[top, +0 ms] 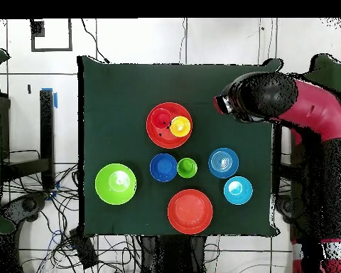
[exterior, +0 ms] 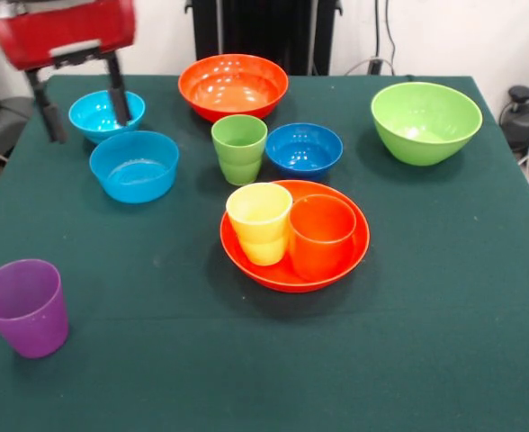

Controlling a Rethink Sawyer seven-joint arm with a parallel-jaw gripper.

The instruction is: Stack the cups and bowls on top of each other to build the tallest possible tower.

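While the gripper [exterior: 83, 112] hung spread well short of the light blue bowl [exterior: 105, 114], that glossy bowl looked light, slippery, best pinched at its rim.

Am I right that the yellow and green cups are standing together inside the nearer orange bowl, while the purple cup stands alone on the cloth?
Not quite: the front view shows the yellow cup and the orange cup in that orange bowl. The green cup stands on the cloth behind it. The purple cup does stand alone.

No text, label, brand, number or sign can be read in either view: the cups, bowls, worktop and arm carry no legible marking.
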